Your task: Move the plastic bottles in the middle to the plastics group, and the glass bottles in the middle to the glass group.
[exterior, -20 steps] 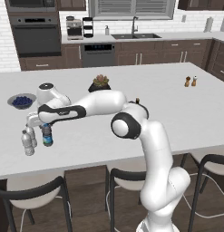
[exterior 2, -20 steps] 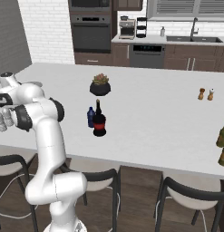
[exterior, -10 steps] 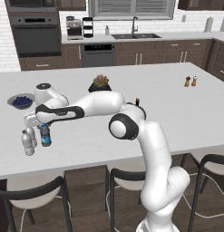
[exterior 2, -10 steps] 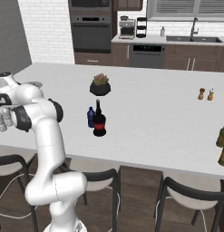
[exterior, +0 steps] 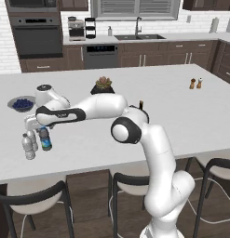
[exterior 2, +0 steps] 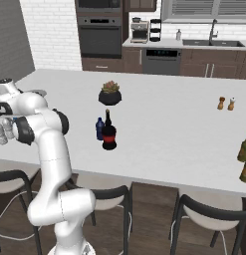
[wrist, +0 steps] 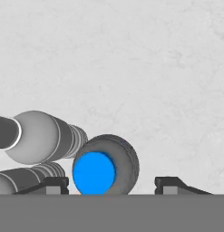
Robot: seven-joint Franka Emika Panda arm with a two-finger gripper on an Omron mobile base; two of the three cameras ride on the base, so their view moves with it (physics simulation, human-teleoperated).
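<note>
At the left of the left base view we reach far over the white island counter [exterior: 181, 116], and our gripper [exterior: 42, 126] hangs directly above the blue-capped clear bottle [exterior: 45, 139]. That bottle stands upright on the counter, just beside the two clear grey-capped bottles [exterior: 29, 147], which stand to its left in the frame.

In the hand view, the blue cap [wrist: 94, 172] sits at the lower middle of the frame, looked down on from above. Our gripper [wrist: 111, 185] shows its two dark tips at the bottom edge; the fingers [wrist: 170, 183] stand apart, wider than the bottle, and the right one is clear of it with bare counter between. The left tip lies close against the bottle's side; we cannot tell if it touches. The grey-capped bottles [wrist: 36, 136] fill the lower left of this view.

In the right base view, near the middle of the frame, the dark bottle with the red band [exterior 2: 109, 132] stands upright on the counter, with the slim dark blue bottle [exterior 2: 99, 129] touching or just beside it on its left. A potted plant [exterior 2: 109, 93] stands behind them. At the right edge two brownish bottles [exterior 2: 245, 158] stand together, and small salt and pepper shakers [exterior 2: 226, 103] sit farther back. A bowl of blueberries [exterior: 21, 103] rests at the left of the left base view, behind our arm.
</note>
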